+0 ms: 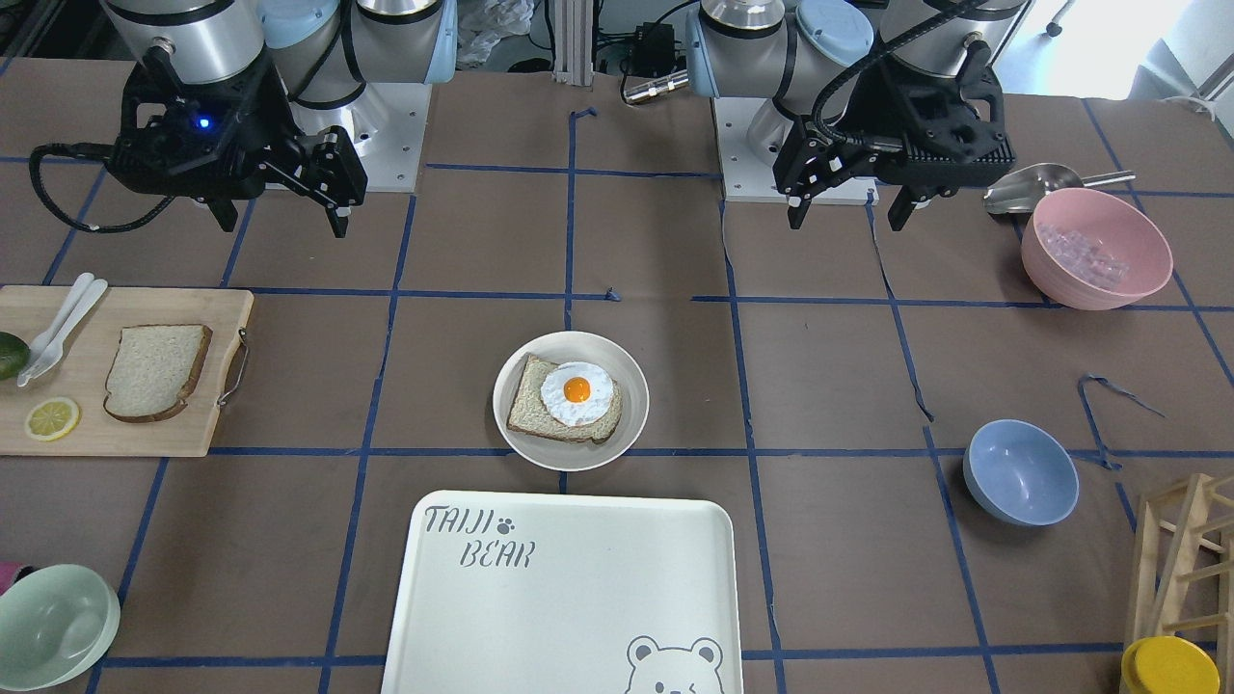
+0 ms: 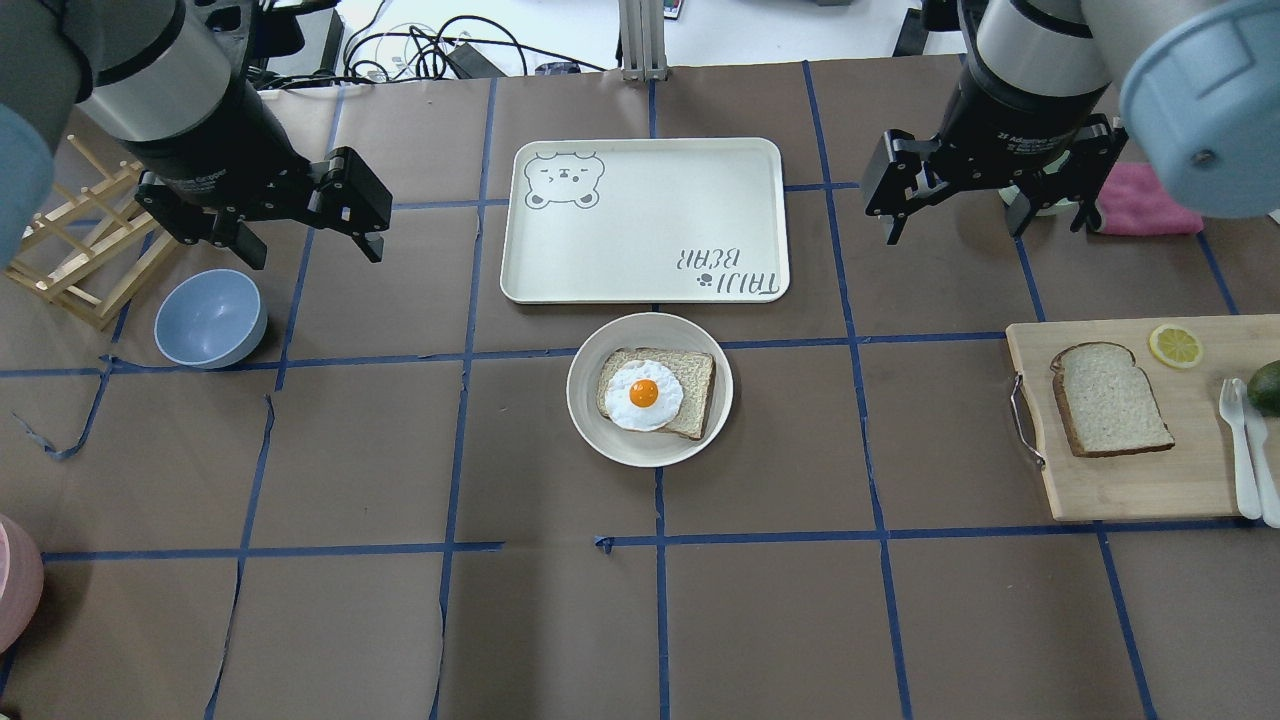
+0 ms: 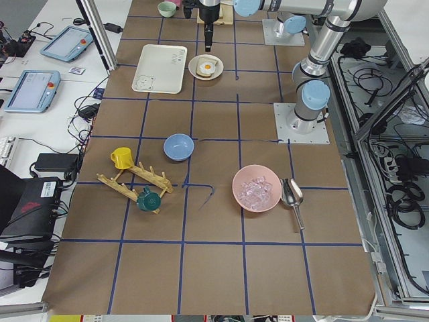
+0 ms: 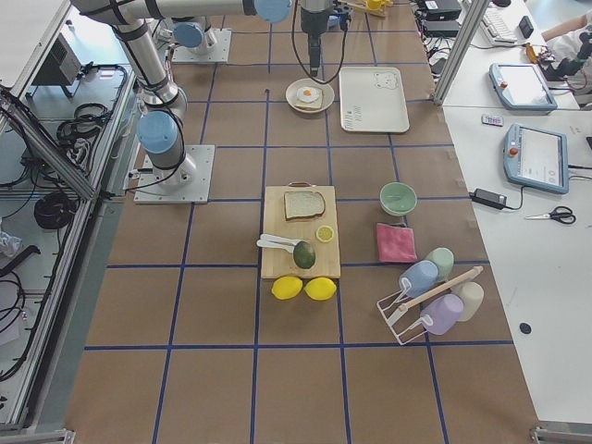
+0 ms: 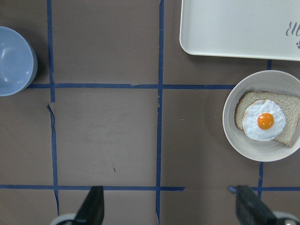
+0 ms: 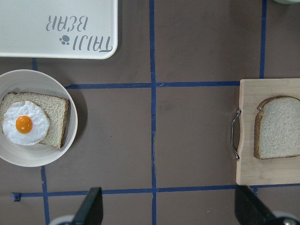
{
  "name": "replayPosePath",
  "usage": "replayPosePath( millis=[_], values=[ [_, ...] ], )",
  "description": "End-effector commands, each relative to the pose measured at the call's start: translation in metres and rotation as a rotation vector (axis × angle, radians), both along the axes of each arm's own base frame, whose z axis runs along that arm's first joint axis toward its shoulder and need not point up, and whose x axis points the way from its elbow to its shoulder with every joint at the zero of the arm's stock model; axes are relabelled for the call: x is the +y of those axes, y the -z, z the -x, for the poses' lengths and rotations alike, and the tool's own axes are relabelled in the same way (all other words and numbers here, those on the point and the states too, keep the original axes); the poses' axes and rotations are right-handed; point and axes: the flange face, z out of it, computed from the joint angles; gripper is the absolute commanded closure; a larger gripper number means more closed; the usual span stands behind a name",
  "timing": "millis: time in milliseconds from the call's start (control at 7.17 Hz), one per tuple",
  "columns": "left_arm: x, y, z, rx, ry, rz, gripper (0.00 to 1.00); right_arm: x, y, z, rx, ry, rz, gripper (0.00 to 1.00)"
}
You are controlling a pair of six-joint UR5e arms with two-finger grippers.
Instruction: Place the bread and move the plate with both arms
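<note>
The plain bread [image 1: 154, 371] lies flat on a wooden cutting board [image 1: 145, 439]; it also shows in the overhead view [image 2: 1110, 398] and the right wrist view [image 6: 279, 126]. The round off-white plate [image 1: 578, 344] sits mid-table and holds an egg-topped slice [image 1: 576, 390]. The plate also shows in the overhead view [image 2: 650, 450] and both wrist views [image 5: 262, 152] [image 6: 33, 157]. My left gripper [image 2: 310, 248] [image 1: 846, 220] [image 5: 172, 208] is open and empty, raised above the table, left of the plate. My right gripper [image 2: 985, 228] [image 1: 282, 226] [image 6: 171, 208] is open and empty, raised between plate and board.
The bear-print tray [image 2: 640, 220] lies just beyond the plate. A blue bowl [image 2: 210, 318] and wooden rack [image 2: 80, 260] are near my left gripper. The board also carries a lemon slice [image 2: 1175, 345], white cutlery [image 2: 1245, 440] and an avocado [image 2: 1265, 385]. A pink bowl [image 1: 1096, 249] stands far left.
</note>
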Motion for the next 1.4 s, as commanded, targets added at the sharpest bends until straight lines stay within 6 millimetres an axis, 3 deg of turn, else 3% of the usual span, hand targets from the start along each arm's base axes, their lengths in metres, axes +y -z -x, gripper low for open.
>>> replayPosePath(
  millis=[0,1256],
  values=[
    [0.0003,0.0015,0.0005,0.001,0.001,-0.003,0.0,0.0015,0.0004,-0.0004,-0.005,0.037,-0.007,0.0],
    [-0.0003,-0.0015,-0.0001,0.002,-0.001,0.003,0.0,0.0069,0.003,-0.0002,0.005,0.038,-0.051,0.0]
  ],
)
